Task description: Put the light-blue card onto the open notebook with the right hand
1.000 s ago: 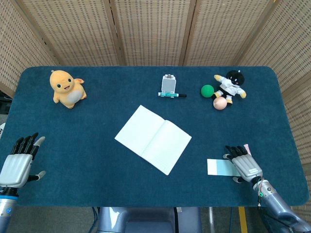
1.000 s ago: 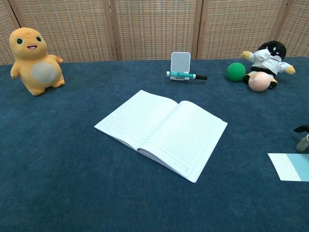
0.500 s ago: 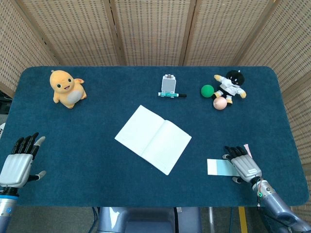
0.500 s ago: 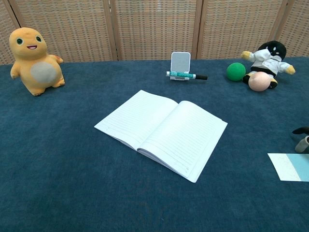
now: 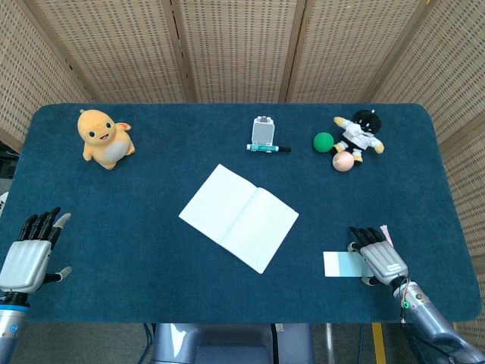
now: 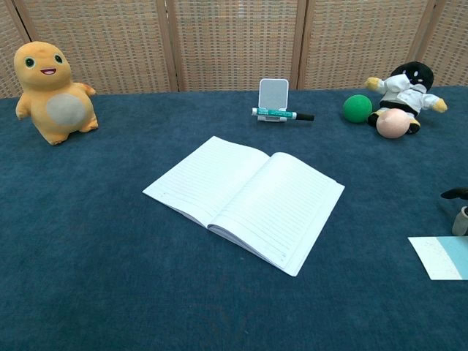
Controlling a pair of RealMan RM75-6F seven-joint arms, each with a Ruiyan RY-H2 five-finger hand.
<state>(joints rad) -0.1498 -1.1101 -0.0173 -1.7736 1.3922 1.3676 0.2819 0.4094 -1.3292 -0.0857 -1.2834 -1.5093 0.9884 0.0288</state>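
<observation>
The light-blue card (image 5: 338,263) lies flat on the blue table mat at the front right, and the chest view shows its left end (image 6: 441,257). My right hand (image 5: 377,257) lies palm down over the card's right end with its fingers spread; the chest view shows only its fingertips (image 6: 458,216) at the right border. Mid-table, left of the card and apart from it, the open notebook (image 5: 239,217) lies flat with blank lined pages (image 6: 245,201). At the front left corner my left hand (image 5: 30,251) is open, fingers apart, holding nothing.
An orange plush (image 5: 104,138) sits at the back left. A small white stand with a teal marker (image 5: 265,146) is at the back centre. A green ball (image 5: 323,141), a pink ball (image 5: 342,161) and a black-and-white doll (image 5: 361,132) are at the back right.
In the chest view the card has slid slightly to the right, with the right hand's black fingertip shifting slightly left. The left hand has stayed put.
</observation>
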